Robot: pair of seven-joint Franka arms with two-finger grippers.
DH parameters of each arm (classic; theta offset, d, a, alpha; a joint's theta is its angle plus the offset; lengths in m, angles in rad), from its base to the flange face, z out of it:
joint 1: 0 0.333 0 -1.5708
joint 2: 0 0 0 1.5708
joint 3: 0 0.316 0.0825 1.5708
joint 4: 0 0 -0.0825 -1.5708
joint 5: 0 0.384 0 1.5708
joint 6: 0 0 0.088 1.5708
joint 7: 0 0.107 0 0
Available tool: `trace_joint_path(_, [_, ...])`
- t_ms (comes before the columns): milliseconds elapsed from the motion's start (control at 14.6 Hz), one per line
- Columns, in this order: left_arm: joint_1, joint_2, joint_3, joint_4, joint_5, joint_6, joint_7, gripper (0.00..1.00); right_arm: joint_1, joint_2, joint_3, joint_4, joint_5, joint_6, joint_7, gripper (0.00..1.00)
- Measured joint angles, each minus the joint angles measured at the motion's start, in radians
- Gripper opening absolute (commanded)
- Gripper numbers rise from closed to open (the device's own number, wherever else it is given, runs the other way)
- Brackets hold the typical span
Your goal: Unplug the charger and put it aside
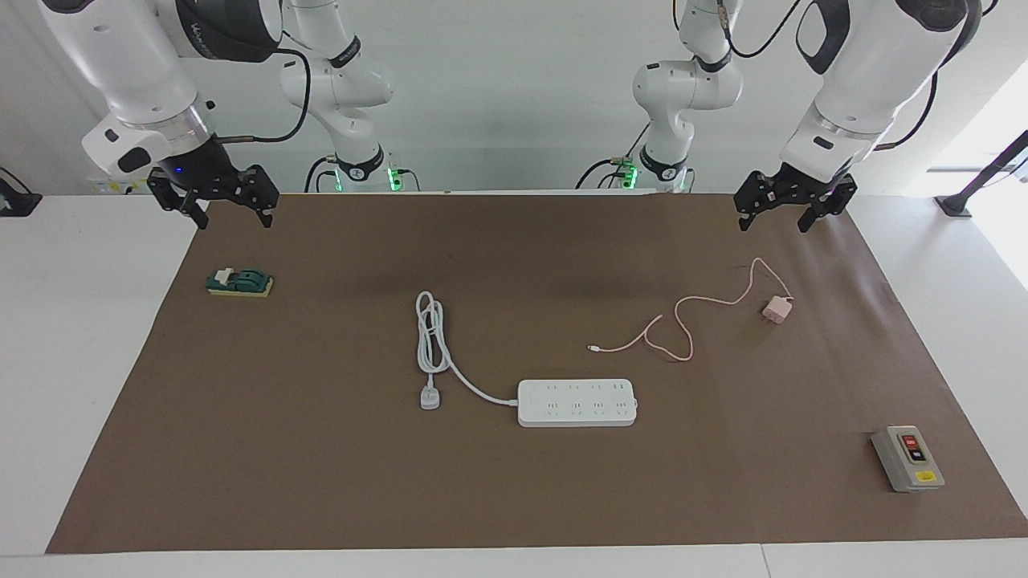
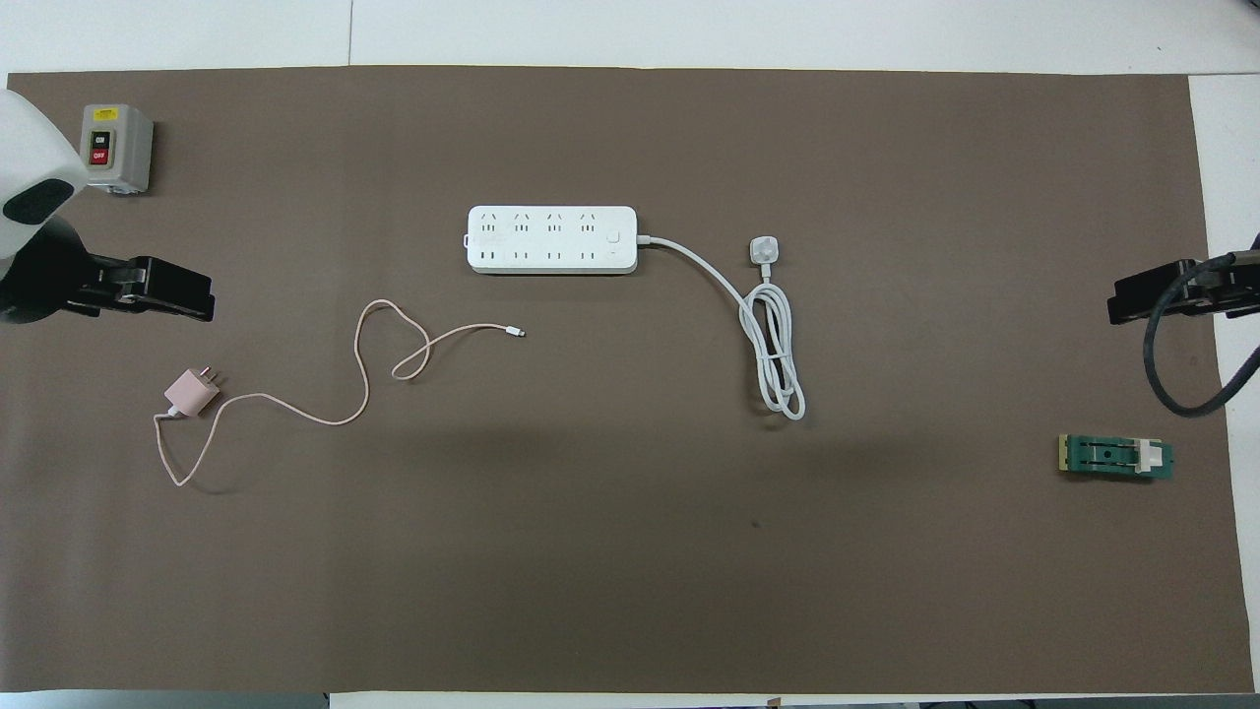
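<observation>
showing both end effectors released: facing view; left end effector (image 1: 790, 214), right end effector (image 1: 213, 201); charger (image 2: 191, 393) unplugged

Count on the mat (image 1: 321, 482): one charger (image 1: 777, 309) with cable, one power strip (image 1: 577, 402) with cord, one grey switch box (image 1: 907, 458), one green block (image 1: 239, 282). Two grippers overhead.

We see a matt brown paper-like mat (image 1: 321, 482) covering a smooth white table (image 1: 80, 361). The power strip (image 1: 577, 402) has a smooth, white plastic-looking shell, and its cord (image 1: 434, 337) a smooth white jacket. The charger (image 1: 777, 309) is pale pink, plastic-looking and matt. The switch box (image 1: 907, 458) has a dull grey casing. The arm shells are glossy white, and the left gripper (image 1: 793, 210) and right gripper (image 1: 213, 201) matt black.
</observation>
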Motion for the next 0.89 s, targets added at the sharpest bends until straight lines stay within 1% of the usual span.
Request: trace_joint_path(893, [0.001,0.0,0.011,0.003,0.0,-0.03,0.0,1.0,0.0,0.0,0.0,0.0,0.0,0.0,0.0,1.0])
